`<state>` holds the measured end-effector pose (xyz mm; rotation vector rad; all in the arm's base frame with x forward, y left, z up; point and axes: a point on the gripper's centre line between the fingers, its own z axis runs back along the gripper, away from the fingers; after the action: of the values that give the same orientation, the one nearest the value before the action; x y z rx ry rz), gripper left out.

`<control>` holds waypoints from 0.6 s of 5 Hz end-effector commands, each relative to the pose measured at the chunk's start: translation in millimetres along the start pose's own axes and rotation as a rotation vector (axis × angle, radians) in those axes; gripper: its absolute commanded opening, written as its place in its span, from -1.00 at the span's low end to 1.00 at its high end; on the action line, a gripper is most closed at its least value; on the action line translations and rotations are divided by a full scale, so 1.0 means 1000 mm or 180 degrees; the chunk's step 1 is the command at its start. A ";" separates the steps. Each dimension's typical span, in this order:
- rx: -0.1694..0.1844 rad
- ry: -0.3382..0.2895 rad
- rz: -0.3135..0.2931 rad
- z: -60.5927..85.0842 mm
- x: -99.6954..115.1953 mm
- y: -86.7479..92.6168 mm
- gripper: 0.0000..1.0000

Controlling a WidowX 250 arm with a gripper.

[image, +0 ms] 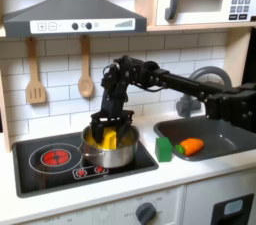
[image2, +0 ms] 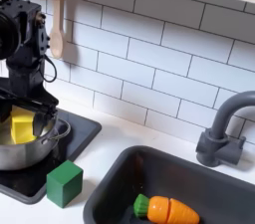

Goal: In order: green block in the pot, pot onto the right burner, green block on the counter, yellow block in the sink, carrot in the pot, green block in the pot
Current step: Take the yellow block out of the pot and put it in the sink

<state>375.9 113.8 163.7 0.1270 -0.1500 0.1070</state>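
Gripper [image2: 22, 118] open around yellow block [image2: 22, 125] (in pot [image2: 30, 151])

- The shiny round stainless-steel pot [image2: 30, 151] is cut off by the second exterior view's left edge, and its far rim is hidden behind the black gripper [image2: 27, 120].
- The small bright yellow block [image2: 22, 126] is partly covered by the gripper's fingers [image2: 42, 123]; whether they touch it cannot be told.
- In the first exterior view the yellow block [image: 106, 140] is a blur inside the pot [image: 110, 151].
- The dark grey rectangular sink [image2: 214, 196] runs off the second exterior view's right and lower edges.
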 end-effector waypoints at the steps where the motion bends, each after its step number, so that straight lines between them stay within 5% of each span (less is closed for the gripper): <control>1: -0.0005 -0.0025 0.0057 -0.002 0.002 -0.001 -1.00; 3: 0.0022 -0.0072 0.0088 -0.004 0.000 -0.003 -1.00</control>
<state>377.3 110.9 159.2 0.1379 -0.1726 0.1300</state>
